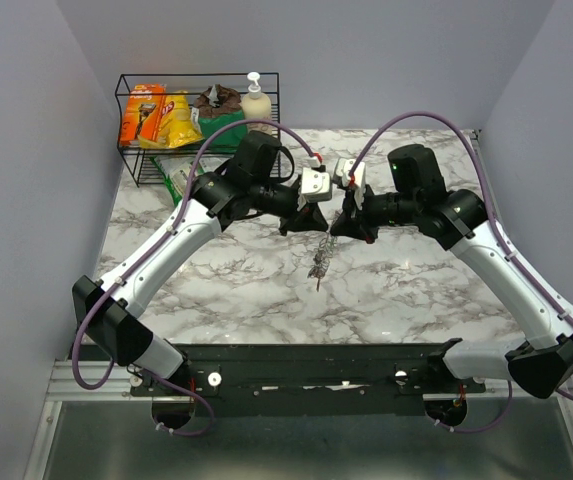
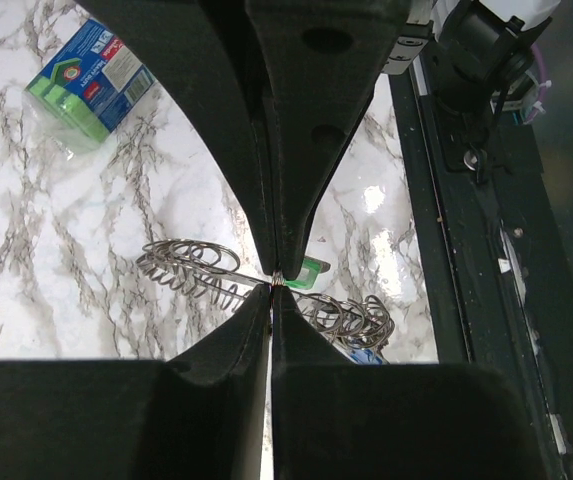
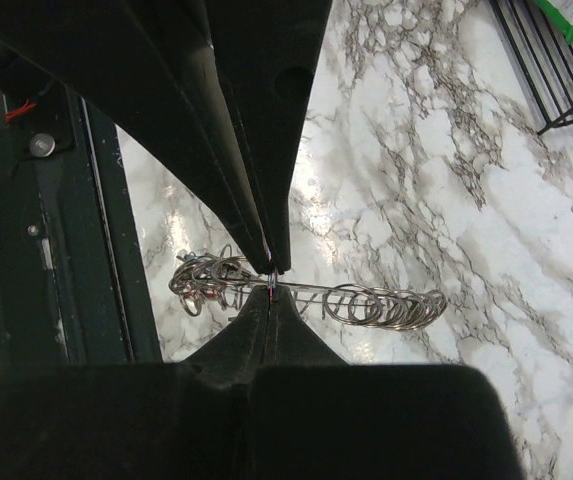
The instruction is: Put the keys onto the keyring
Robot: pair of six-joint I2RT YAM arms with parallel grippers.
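The keyring [image 1: 321, 258] hangs in the air over the middle of the marble table, held between both grippers. It shows edge-on as a thin wire crowded with small silver rings [image 2: 191, 265] [image 3: 386, 305]. My left gripper [image 2: 274, 282] [image 1: 310, 226] is shut on the wire near its middle. From the other side my right gripper [image 3: 272, 283] [image 1: 339, 228] is shut on the same wire. A green key tag [image 2: 311, 270] sits just behind the left fingertips and a blue one [image 2: 366, 352] hangs at the ring's end. Red tags [image 3: 202, 293] cluster at one end in the right wrist view.
A black wire basket [image 1: 131, 150] at the back left holds snack bags [image 1: 161, 118] and a soap bottle [image 1: 255, 100]. A green and blue packet [image 2: 86, 75] lies on the marble. The black mounting rail [image 1: 306, 365] runs along the near edge.
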